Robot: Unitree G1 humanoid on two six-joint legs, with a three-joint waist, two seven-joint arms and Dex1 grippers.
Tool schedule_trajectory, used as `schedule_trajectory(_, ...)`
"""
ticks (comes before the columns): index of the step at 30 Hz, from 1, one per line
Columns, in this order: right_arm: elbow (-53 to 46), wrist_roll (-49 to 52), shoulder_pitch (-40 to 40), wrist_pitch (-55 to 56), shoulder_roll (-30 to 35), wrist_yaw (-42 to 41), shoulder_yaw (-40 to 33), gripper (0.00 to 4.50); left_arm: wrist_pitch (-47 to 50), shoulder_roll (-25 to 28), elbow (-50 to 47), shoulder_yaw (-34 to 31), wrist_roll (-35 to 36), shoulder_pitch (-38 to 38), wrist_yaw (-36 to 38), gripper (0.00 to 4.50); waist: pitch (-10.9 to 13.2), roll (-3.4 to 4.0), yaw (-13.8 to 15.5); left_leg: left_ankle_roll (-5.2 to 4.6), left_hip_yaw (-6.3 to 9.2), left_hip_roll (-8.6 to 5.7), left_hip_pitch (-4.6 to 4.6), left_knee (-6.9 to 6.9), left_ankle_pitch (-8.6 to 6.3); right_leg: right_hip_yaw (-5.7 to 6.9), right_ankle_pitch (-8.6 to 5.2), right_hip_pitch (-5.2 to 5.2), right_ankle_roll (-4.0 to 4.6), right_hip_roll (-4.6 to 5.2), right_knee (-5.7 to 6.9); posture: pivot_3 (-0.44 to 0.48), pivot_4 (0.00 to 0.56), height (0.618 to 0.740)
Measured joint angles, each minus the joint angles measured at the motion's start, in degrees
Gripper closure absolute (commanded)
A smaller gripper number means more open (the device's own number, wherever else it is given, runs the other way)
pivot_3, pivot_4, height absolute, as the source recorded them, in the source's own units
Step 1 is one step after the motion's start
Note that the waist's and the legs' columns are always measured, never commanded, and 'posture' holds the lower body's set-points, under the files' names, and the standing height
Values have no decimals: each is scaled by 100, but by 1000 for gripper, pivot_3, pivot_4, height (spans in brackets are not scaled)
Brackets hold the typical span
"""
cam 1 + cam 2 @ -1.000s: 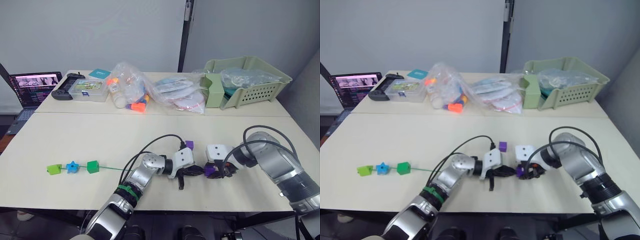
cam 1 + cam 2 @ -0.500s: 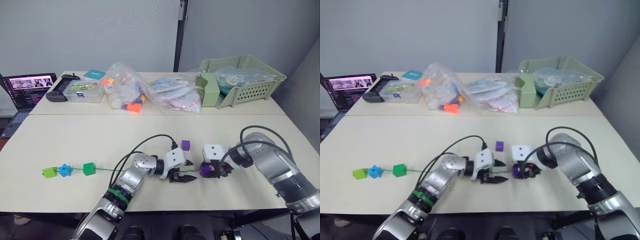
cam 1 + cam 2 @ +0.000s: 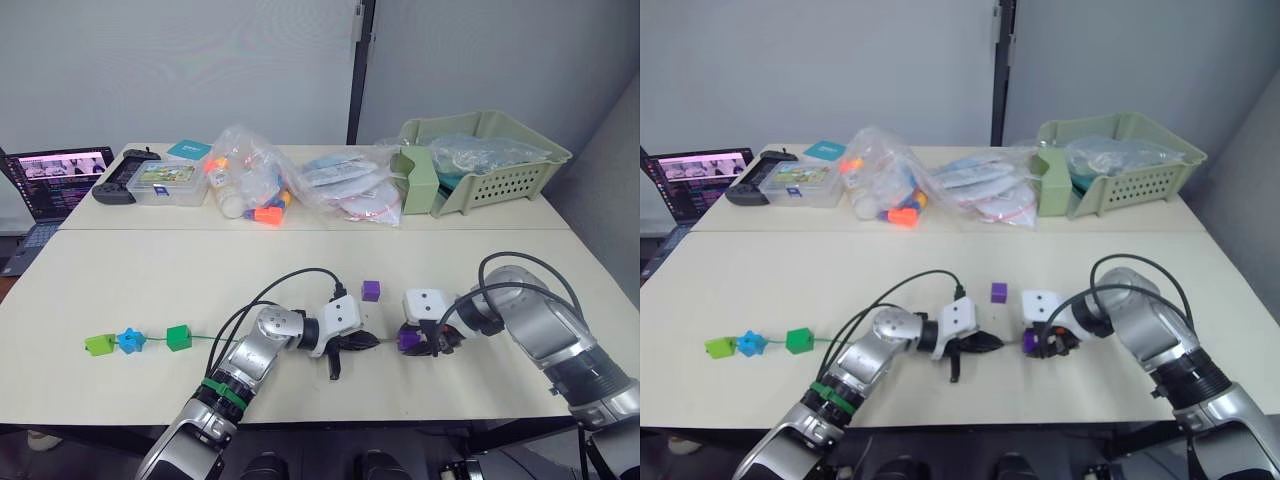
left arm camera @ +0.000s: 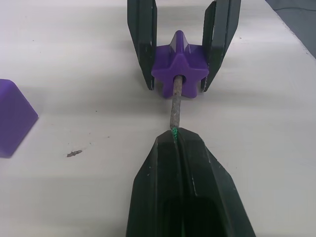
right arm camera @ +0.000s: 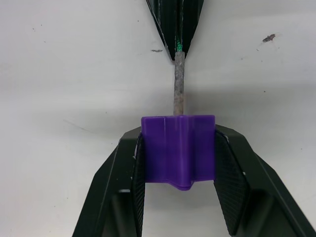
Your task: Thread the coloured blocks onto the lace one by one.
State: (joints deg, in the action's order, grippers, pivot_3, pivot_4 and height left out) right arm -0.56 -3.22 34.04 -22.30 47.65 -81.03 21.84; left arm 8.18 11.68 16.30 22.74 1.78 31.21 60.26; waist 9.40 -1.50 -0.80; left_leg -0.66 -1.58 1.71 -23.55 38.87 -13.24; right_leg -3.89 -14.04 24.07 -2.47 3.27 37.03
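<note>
My right gripper [image 5: 177, 136] is shut on a purple star-shaped block [image 5: 177, 148], holding it just above the table. My left gripper [image 4: 176, 138] is shut on the lace right behind its grey tip [image 4: 175, 106], and the tip enters the block's hole. The two grippers face each other at the table's front centre. The green lace [image 3: 215, 340] trails left to a dark green block [image 3: 179, 336], a blue block [image 3: 131, 340] and a lime green block [image 3: 99, 344] threaded on it. A loose purple cube [image 3: 371, 290] lies just behind the grippers.
Along the far side of the table stand a laptop [image 3: 55, 175], a clear box [image 3: 165, 180], plastic bags of toys [image 3: 250, 180] and a green basket [image 3: 480, 160]. Black cables loop over the left arm.
The head camera shifted a second ago. Since half a second ago my left gripper has closed and drawn slightly left. The right gripper still holds the purple block in place.
</note>
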Motion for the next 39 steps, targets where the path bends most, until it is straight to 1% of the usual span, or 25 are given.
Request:
schedule_trajectory(4,-7,0,-2,-19,-5,3,0,3121,-10,-172,189,1,44,90,4,4500,0,0,7,0,0,-1,-1,2,0,0,0,-1,0,1,-1,0,150,740)
schedule_trajectory(9,-22,-11,0,-50,-36,7,-9,3121,-42,-526,586,120,28,403,53,4500,0,0,-4,0,-1,-1,1,0,0,0,0,-1,0,0,-1,0,150,740)
schedule_trajectory(15,-23,-28,-12,-78,-10,7,-14,3121,-80,-634,828,118,26,496,124,4500,0,-1,8,0,0,-3,0,4,0,0,0,-4,0,1,-2,0,150,740)
schedule_trajectory(21,-27,-31,-26,-86,-24,14,-29,3121,-86,-640,840,107,-1,498,124,4500,0,-1,9,0,0,-2,1,4,0,0,0,-5,0,1,-2,0,150,740)
schedule_trajectory(23,-39,-30,-41,-107,-34,21,-45,3121,-84,-638,829,71,-4,495,116,3936,0,-1,9,0,0,-2,1,4,0,0,0,-5,0,1,-2,0,150,740)
schedule_trajectory(25,-86,-25,-49,-235,-47,17,-64,2096,-47,-622,748,9,45,480,119,3333,0,-1,9,0,0,-2,0,3,0,0,0,-4,0,1,-1,0,150,740)
schedule_trajectory(27,-140,8,-69,-319,-171,34,-48,1352,51,-624,492,-24,151,479,144,2658,0,-1,5,0,1,-2,-4,2,0,-1,0,1,0,1,-1,0,150,740)
schedule_trajectory(28,-161,13,-69,-324,-193,33,-38,1082,89,-598,367,-24,186,483,173,2352,0,-1,2,0,1,-1,-3,2,0,-1,0,1,0,0,0,0,150,740)
schedule_trajectory(29,-186,17,-71,-324,-193,19,-32,654,134,-521,200,-10,193,484,227,1924,0,-1,-1,0,1,-1,-4,1,0,-1,0,3,0,0,0,0,150,740)
schedule_trajectory(30,-207,33,-80,-323,-191,1,-32,403,199,-462,78,-3,201,490,277,1664,0,-1,-3,0,1,-1,-3,0,0,-1,0,3,0,0,0,0,150,740)
schedule_trajectory(31,-233,75,-97,-323,-178,-15,-32,53,241,-381,-21,0,217,490,315,1355,0,-1,-7,0,1,0,-4,0,0,-1,0,4,0,-1,1,0,150,740)
schedule_trajectory(35,-322,268,-137,-376,-25,-50,-80,0,429,16,-341,-14,277,486,391,30,0,0,1,0,1,-2,-9,2,0,-1,0,7,0,2,0,0,150,740)
schedule_trajectory(39,-460,473,-199,-446,259,-16,-362,0,459,109,-436,-7,280,430,386,10,1,0,63,0,2,-7,-18,5,0,0,0,8,-1,7,-3,0,150,740)
